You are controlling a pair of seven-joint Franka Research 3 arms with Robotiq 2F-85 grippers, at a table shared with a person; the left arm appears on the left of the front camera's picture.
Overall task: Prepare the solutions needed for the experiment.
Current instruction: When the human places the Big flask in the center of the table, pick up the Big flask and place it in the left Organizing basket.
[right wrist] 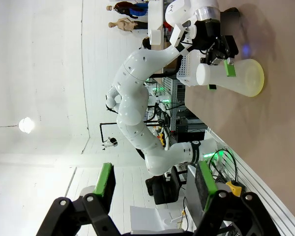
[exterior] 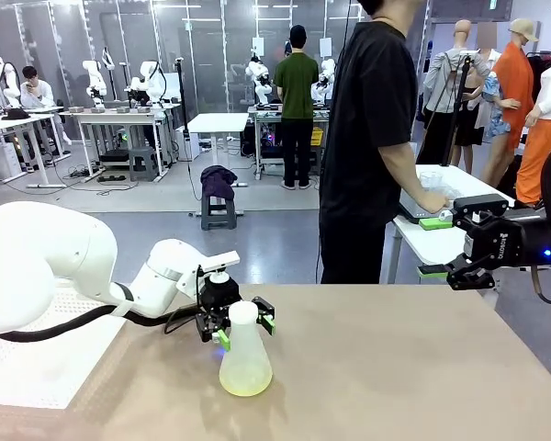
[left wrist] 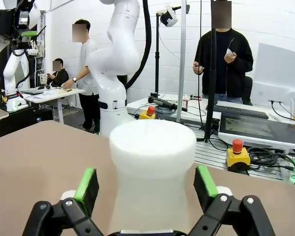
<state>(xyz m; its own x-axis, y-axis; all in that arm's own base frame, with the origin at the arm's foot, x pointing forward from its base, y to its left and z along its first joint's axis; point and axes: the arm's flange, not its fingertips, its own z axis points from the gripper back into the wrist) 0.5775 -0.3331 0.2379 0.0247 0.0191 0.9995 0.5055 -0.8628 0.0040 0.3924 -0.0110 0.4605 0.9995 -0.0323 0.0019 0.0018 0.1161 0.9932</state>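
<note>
Near counter's front edge, left of centre: frosted conical flask [exterior: 245,354] upright, the solutions [exterior: 245,383] as shallow pale yellow layer at its base. Left pincer [exterior: 244,327] spread, green pads [left wrist: 86,183] flanking flask neck on both sides, gaps visible, not pinching. Farther back, off counter's right edge: right pincer [exterior: 433,246] raised, spread, pinching nothing. Beyond far edge: person [exterior: 372,138] standing, one hand [exterior: 433,202] on a white side table [exterior: 464,188].
</note>
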